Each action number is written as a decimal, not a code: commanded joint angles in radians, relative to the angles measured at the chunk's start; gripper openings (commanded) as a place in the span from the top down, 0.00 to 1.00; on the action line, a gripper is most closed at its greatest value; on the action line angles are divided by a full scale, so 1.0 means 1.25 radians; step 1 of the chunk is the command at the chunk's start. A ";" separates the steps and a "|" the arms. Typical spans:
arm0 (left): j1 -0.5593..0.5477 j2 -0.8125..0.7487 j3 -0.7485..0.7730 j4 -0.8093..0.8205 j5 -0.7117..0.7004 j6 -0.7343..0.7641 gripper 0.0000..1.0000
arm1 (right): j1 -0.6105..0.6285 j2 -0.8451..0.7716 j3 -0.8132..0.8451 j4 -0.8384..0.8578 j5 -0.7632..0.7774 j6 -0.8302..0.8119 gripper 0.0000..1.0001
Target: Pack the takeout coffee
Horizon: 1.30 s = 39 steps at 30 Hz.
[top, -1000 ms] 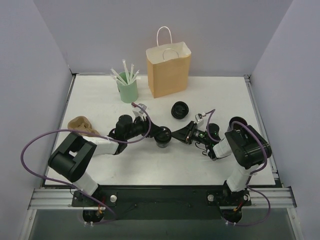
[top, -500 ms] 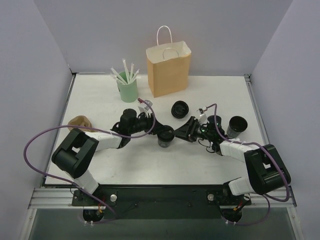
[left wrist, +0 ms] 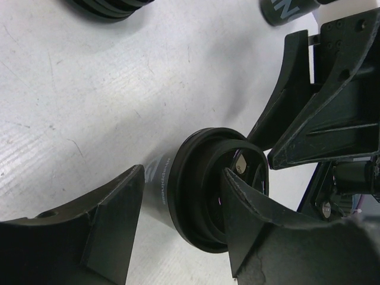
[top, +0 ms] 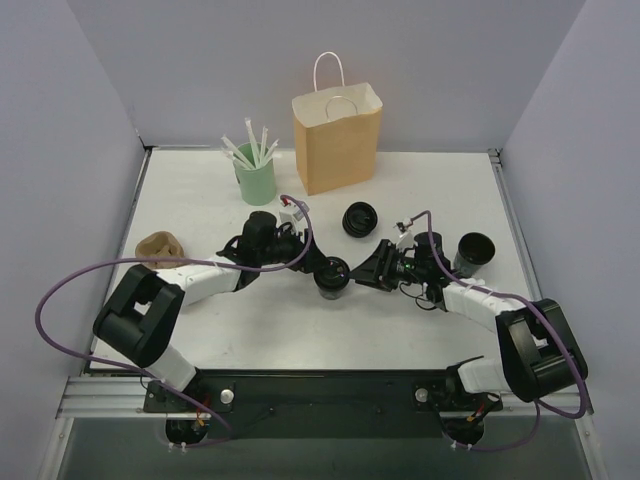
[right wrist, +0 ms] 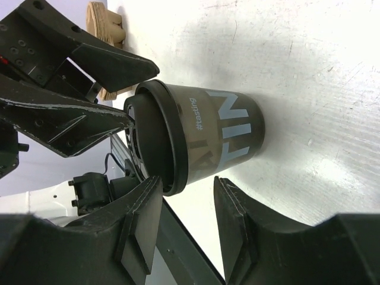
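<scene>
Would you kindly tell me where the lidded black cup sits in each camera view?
Top view: lidded black cup at centre.
Left wrist: cup at centre, lid toward camera.
Right wrist: cup at centre, lettered side showing.
Shared landmark: white table beneath it.

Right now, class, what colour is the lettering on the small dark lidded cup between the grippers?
Pale blue-grey, on the dark cup; clearest in the right wrist view.

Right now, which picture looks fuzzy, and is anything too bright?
Top view: sharp, evenly lit, only soft shadows on the table. Left wrist view: the close fingers look a bit soft, the black cup is very dark. Right wrist view: cup lettering crisp, the table glares white.
</scene>
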 commanded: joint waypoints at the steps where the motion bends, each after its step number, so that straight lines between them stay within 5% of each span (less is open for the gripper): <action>1: -0.008 -0.030 0.030 -0.154 -0.024 0.042 0.35 | -0.003 -0.052 0.035 -0.047 0.004 -0.043 0.59; 7: -0.005 -0.078 0.070 -0.217 -0.115 0.026 0.18 | -0.005 -0.080 0.046 -0.118 0.025 -0.088 0.59; 16: -0.007 -0.205 -0.009 -0.200 -0.199 -0.082 0.09 | -0.035 -0.085 0.132 -0.244 0.017 -0.172 0.59; 24: -0.079 -0.303 -0.138 -0.050 -0.316 -0.277 0.12 | -0.043 -0.069 0.165 -0.288 0.017 -0.204 0.59; 30: -0.183 -0.285 -0.136 -0.049 -0.476 -0.308 0.11 | -0.043 -0.063 0.180 -0.304 0.022 -0.217 0.59; 39: -0.196 -0.229 -0.187 0.067 -0.498 -0.315 0.11 | -0.045 -0.086 0.179 -0.331 0.028 -0.236 0.59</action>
